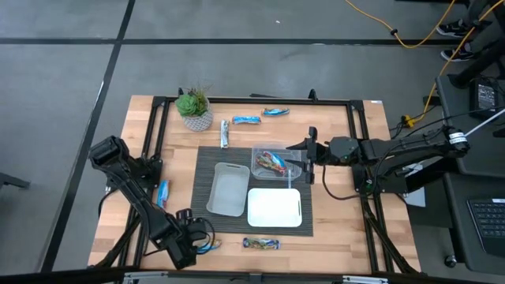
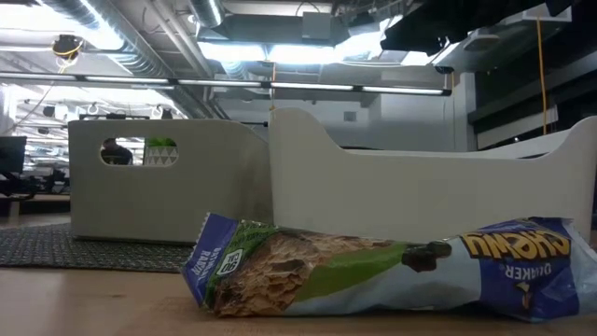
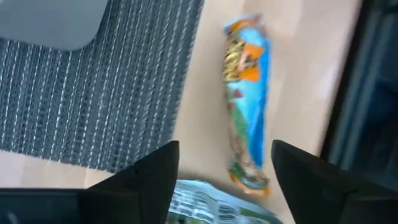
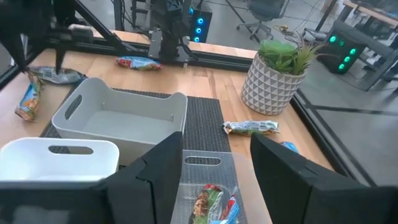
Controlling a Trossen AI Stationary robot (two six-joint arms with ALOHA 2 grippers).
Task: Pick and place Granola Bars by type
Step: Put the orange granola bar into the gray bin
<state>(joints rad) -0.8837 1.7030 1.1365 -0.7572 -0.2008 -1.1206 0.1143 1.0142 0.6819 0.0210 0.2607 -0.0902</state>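
Observation:
Several foil-wrapped granola bars lie flat on the table. Near the far edge are two blue ones (image 1: 246,120) (image 1: 275,111) and a silver one (image 1: 224,132). A blue one (image 1: 162,192) lies by the left rail, and a blue-orange one (image 1: 260,243) (image 3: 249,99) near the front edge. More bars (image 4: 211,205) lie in the clear tray (image 1: 272,164). My left gripper (image 3: 221,177) is open and low at the near-left. Its fingers stand either side of the blue-orange bar. My right gripper (image 4: 214,180) hangs open over the clear tray.
A grey tray (image 1: 227,189) and a white tray (image 1: 274,207) sit on the dark ribbed mat (image 1: 207,158), beside the clear tray. A potted plant (image 1: 195,109) stands at the far left. Black rails frame the tabletop (image 1: 150,142). The low view shows the front bar (image 2: 373,271) before both trays.

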